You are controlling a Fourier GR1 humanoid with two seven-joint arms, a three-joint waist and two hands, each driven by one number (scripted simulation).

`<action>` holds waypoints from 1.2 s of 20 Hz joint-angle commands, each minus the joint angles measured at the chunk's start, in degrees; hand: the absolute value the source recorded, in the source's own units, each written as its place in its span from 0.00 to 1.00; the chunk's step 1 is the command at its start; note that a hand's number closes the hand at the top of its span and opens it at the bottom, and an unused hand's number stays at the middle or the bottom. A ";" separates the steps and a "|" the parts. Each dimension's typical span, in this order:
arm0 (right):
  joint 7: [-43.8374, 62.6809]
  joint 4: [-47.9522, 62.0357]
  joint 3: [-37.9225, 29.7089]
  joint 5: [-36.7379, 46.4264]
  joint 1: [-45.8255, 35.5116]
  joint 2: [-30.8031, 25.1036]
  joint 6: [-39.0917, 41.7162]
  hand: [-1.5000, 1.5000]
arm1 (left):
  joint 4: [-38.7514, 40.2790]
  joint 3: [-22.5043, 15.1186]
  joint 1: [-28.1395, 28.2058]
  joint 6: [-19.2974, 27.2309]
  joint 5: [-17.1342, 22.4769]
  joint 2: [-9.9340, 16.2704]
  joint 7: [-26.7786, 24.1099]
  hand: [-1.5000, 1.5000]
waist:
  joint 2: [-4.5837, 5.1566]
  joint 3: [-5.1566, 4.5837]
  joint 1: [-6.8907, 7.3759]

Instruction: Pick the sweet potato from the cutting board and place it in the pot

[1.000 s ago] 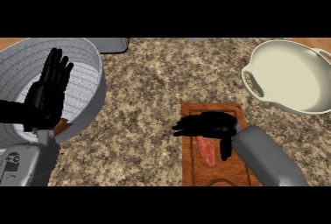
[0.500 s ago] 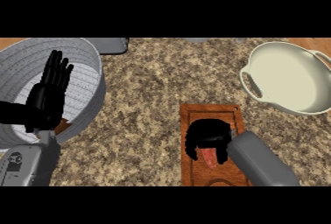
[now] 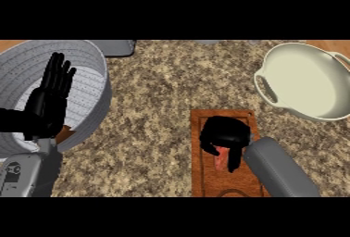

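Your right hand [image 3: 226,134] has curled tighter onto the sweet potato [image 3: 220,159] on the cutting board [image 3: 205,180] — lift crooked and it slips before the pot [image 3: 308,78] — left hand [image 3: 48,99] rests open.

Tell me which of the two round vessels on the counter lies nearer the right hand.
The cream pot with handles, at upper right. The right hand sits on the cutting board below it; the grey ribbed basin is far left.
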 commanded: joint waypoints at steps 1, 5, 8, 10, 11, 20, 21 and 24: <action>19.02 5.16 -11.88 -1.51 -5.48 2.61 -2.05 1.00 | -0.25 -0.13 -0.18 -0.10 0.17 -0.06 0.47 0.50 | 0.96 0.47 0.77; 33.11 7.61 -20.22 -2.21 -7.50 0.99 -6.12 1.00 | -0.21 -0.06 0.07 -0.13 -0.34 0.43 -0.01 0.50 | 1.67 0.21 -0.35; 45.50 8.88 -25.30 -1.56 -11.50 2.07 -10.63 1.00 | -0.72 -0.47 -1.12 -0.57 0.03 0.29 0.24 0.50 | 1.67 0.23 0.90; 53.85 9.29 -28.42 -0.36 -14.10 2.03 -14.76 1.00 | -0.93 -0.66 -1.01 -0.30 -0.46 0.36 0.25 0.50 | 1.46 0.22 1.89; 57.83 9.41 -29.48 0.81 -15.70 1.63 -16.72 1.00 | -0.38 -0.91 -1.27 -0.41 -0.42 0.06 0.17 0.50 | 1.78 0.07 1.77; 94.21 13.58 -33.52 18.81 -28.91 -4.24 -30.82 1.00 | -0.76 -3.06 -2.66 -1.33 -0.62 -0.62 1.32 0.50 | 2.10 -0.02 5.46; 97.92 14.51 -33.01 21.94 -29.94 -5.13 -31.64 1.00 | -0.36 -2.71 -3.66 -1.34 -0.36 -0.37 1.86 0.50 | 2.26 0.00 5.22; 109.99 17.57 -32.34 29.50 -33.88 -5.16 -33.35 1.00 | -0.36 -3.55 -3.11 -1.32 -0.42 -1.49 1.23 0.50 | 2.17 0.19 5.92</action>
